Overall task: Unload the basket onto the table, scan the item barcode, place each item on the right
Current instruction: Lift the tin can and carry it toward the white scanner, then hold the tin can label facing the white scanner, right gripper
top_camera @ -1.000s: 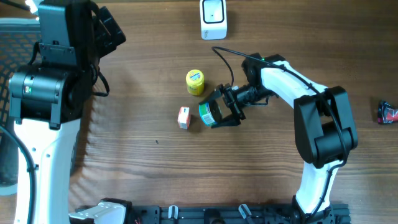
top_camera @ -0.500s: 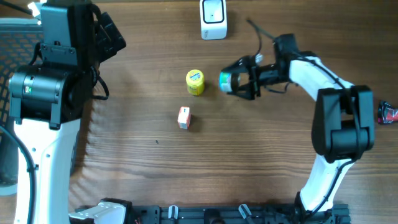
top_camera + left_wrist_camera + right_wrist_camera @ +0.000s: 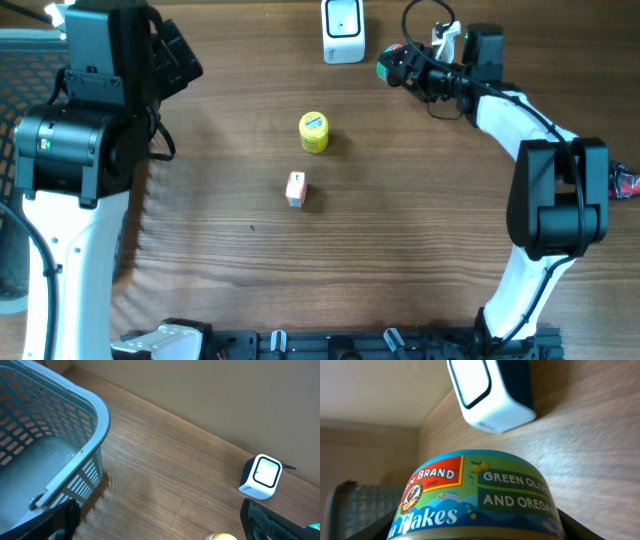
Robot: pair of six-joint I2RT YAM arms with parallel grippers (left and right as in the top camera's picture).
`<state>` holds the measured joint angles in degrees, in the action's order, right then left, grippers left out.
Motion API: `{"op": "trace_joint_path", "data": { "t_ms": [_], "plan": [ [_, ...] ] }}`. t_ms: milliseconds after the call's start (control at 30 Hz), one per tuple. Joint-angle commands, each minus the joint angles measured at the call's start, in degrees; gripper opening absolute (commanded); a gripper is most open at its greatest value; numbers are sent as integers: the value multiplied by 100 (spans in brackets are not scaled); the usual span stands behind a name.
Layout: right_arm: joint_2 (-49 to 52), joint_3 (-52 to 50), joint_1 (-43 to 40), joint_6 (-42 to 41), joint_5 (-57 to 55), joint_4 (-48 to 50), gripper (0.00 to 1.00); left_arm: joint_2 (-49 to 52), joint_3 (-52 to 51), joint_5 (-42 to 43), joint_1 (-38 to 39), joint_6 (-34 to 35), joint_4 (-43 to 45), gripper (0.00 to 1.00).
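The right gripper [image 3: 402, 68] grips the can [image 3: 388, 67] tight. From above, the can is up at 1 o'clock on the table [image 3: 420, 250]. It sits just at 4 o'clock from the white scanner [image 3: 343, 30], near it but not touching. The wrist view shows the can's label side on, with the scanner behind it. The left gripper [image 3: 165, 527] is wide open and holds nothing. It hangs by the blue basket [image 3: 95, 415]. A yellow jar [image 3: 314, 131] stands in the middle. A small box [image 3: 296, 188] lies at 7 o'clock from the jar.
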<state>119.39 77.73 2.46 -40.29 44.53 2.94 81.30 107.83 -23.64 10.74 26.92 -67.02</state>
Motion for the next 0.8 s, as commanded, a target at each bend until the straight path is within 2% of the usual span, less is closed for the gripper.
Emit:
{"op": "trace_joint_path", "data": {
  "t_ms": [0,267,400,767],
  "plan": [
    [61,70,149,442,-868,92,64,-35,-26,-245,-26,55,-13,100],
    [61,70,999,1668,-3473,789,63,501,-26,-280,-26,55,-9,100],
    [61,70,1381,2302,-4621,1335,63,573,-26,-756,-26,57,-9,100],
    [238,70,1517,2879,-4863,3014,59,573,-26,-844,-26,55,-9,100]
  ]
}}
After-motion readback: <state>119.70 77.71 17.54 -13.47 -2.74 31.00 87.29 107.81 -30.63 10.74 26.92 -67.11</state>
